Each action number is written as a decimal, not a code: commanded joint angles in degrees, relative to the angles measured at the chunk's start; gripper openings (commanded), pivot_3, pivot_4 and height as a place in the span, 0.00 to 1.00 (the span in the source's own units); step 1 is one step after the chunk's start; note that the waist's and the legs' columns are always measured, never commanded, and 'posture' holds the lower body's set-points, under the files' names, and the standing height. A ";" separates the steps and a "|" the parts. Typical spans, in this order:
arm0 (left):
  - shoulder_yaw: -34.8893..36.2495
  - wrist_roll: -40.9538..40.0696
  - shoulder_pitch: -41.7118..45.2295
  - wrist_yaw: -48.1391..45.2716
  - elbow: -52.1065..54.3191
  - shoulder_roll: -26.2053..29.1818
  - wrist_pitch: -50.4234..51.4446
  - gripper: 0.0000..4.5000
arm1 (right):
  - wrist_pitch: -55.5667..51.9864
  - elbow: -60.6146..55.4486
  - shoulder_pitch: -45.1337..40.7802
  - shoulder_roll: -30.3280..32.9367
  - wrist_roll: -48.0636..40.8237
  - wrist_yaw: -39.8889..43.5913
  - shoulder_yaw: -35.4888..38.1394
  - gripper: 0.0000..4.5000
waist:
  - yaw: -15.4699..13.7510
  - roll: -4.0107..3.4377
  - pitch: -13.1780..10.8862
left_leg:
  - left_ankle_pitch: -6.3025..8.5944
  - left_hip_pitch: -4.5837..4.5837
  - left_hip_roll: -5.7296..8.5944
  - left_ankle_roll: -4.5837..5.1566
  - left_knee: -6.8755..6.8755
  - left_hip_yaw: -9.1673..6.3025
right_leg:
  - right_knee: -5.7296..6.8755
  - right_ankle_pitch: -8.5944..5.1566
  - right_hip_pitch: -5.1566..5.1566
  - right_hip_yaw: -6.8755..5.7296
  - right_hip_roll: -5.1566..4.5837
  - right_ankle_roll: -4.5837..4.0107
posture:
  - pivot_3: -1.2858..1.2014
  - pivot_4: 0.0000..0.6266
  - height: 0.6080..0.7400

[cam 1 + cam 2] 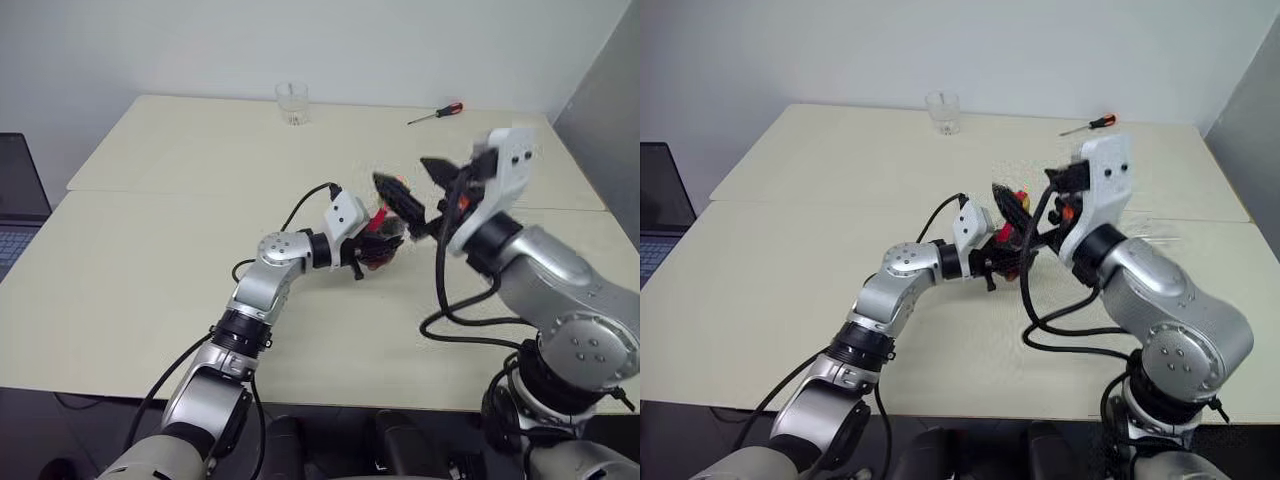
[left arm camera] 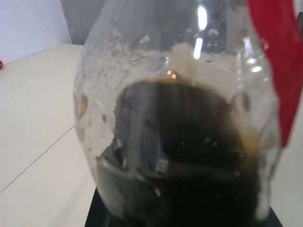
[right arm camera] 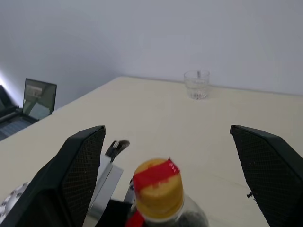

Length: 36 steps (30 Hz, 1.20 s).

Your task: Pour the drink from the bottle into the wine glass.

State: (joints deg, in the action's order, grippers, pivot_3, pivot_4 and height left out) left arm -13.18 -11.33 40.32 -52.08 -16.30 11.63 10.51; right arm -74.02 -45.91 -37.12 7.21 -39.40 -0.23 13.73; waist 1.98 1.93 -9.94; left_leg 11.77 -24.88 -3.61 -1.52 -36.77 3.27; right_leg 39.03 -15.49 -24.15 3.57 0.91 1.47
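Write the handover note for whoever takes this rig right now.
Left gripper: shut on the bottle, held above the table.
Right gripper: open, fingers either side of the yellow cap, not gripping it.
Drink: in the bottle.
Tumbler and screwdriver at the far edge.
Done: bottle picked up.
Left: take off the cap, which is still on; pour into the wine glass, which I cannot make out.

bottle above table centre | tumbler far edge | screwdriver right of tumbler
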 commanded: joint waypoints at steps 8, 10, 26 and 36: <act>0.33 -0.81 0.23 -0.17 3.37 -1.58 -0.84 0.24 | 5.90 4.80 -0.56 -3.25 6.56 -5.44 -6.14 1.00 | -0.04 0.00 0.00 | 0.00 -0.02 0.01 0.00 0.02 0.01 | -0.01 0.00 -0.02 0.02 -0.01 -0.01 | 0.52 0.24 1.00; 0.41 -0.77 0.15 -0.15 3.40 -1.62 -0.84 0.24 | 6.66 5.65 -0.47 -3.25 8.17 -6.21 -6.83 1.00 | -0.05 0.00 0.00 | 0.00 -0.02 0.01 0.00 0.01 0.01 | -0.01 0.00 -0.02 0.01 -0.01 -0.01 | 0.52 0.24 1.00; 0.70 -0.68 0.01 0.11 3.71 -1.67 -0.61 0.24 | 8.52 6.01 1.35 -2.47 9.80 -4.86 -4.68 1.00 | -0.06 0.00 0.00 | 0.00 -0.02 0.00 0.00 0.02 0.02 | 0.00 0.00 -0.02 0.00 0.00 -0.01 | 0.52 0.24 1.00; 0.50 -0.77 -0.09 -0.46 3.70 -1.37 -0.43 0.23 | 4.58 1.15 4.23 0.88 5.81 -2.27 -0.93 1.00 | 0.04 0.00 0.00 | 0.00 0.00 0.00 0.00 0.02 0.00 | 0.01 0.00 -0.01 0.01 0.00 -0.01 | 0.52 0.24 1.00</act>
State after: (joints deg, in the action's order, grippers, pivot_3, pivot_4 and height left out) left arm -13.27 -11.26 39.22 -52.11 -15.95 10.51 10.92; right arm -68.66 -42.07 -32.91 7.72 -31.96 -3.31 11.81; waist 2.02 1.93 -9.94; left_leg 11.77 -24.89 -3.61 -1.52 -36.75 3.27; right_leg 39.03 -15.48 -24.17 3.58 0.91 1.47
